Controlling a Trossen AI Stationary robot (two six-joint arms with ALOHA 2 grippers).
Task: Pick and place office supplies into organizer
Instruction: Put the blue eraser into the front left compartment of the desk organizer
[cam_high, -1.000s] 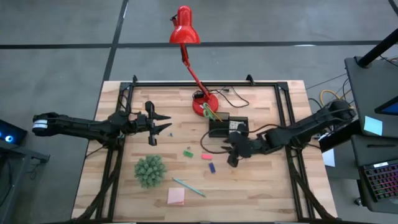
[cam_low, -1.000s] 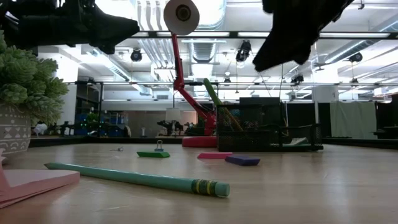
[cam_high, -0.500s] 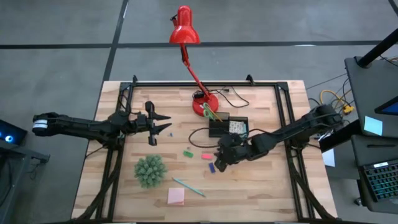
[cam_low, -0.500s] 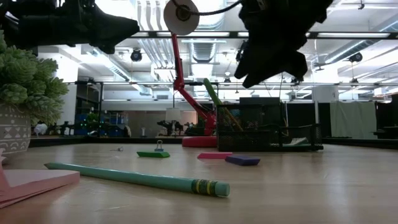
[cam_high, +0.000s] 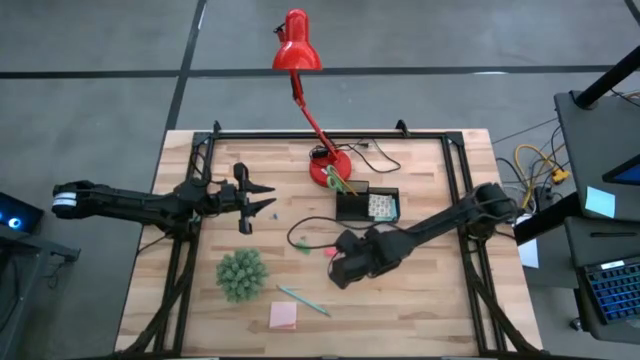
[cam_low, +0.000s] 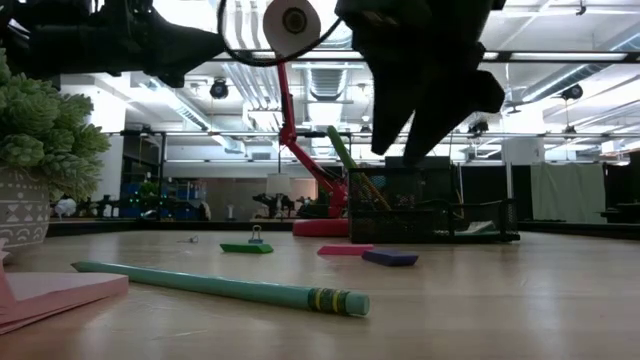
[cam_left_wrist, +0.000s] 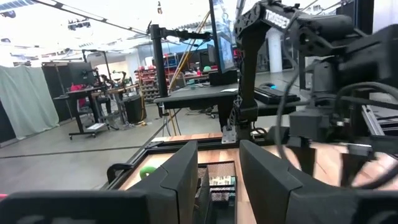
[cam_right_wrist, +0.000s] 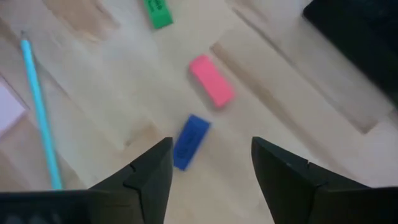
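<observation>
At the table's left side the left gripper (cam_high: 262, 199) hangs in the air with its fingers apart and nothing between them. Nearer the front edge sit the potted green plant (cam_high: 241, 274), the pink sticky pad (cam_high: 283, 316) and the teal pen (cam_high: 304, 300). In the middle, the right gripper (cam_high: 338, 272) is above the small pieces, jaws part open and empty. In its wrist view the blue piece (cam_right_wrist: 190, 141) lies on the wood just ahead of the gap between the two fingers, not touching either; the pink piece (cam_right_wrist: 211, 80) is just beyond it and the green piece (cam_right_wrist: 158, 13) farther off (all three flat on the table). Behind the right gripper stands the black organizer (cam_high: 367, 205), beside the red lamp (cam_high: 297, 40) base.
</observation>
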